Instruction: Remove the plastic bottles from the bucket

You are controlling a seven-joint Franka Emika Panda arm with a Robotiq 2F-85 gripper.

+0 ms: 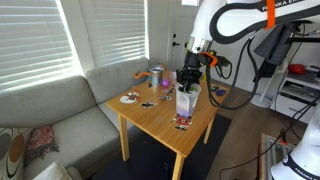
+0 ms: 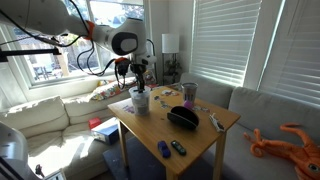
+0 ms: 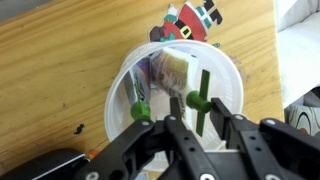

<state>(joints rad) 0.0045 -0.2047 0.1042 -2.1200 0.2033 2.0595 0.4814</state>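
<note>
The bucket [image 3: 122, 80] is a translucent white tub on the wooden table, also seen in both exterior views [image 1: 187, 101] [image 2: 139, 100]. Two plastic bottles stand tilted inside it, each with a green cap. One cap [image 3: 140, 110] is on the left and the other [image 3: 195, 100] is near the middle. Their labels [image 3: 165, 68] show deeper in the tub. My gripper [image 3: 197, 104] reaches down into the bucket's mouth. Its two fingers are narrowed on either side of the middle green cap. The bottle is still inside the bucket.
A Santa-like figure [image 3: 192, 20] lies on the table just beyond the bucket. A grey can [image 1: 157, 75] and small flat items [image 1: 131, 97] are on the far part of the table. A dark bowl-like object [image 2: 182, 117] sits mid-table. A grey sofa [image 1: 60, 120] stands alongside.
</note>
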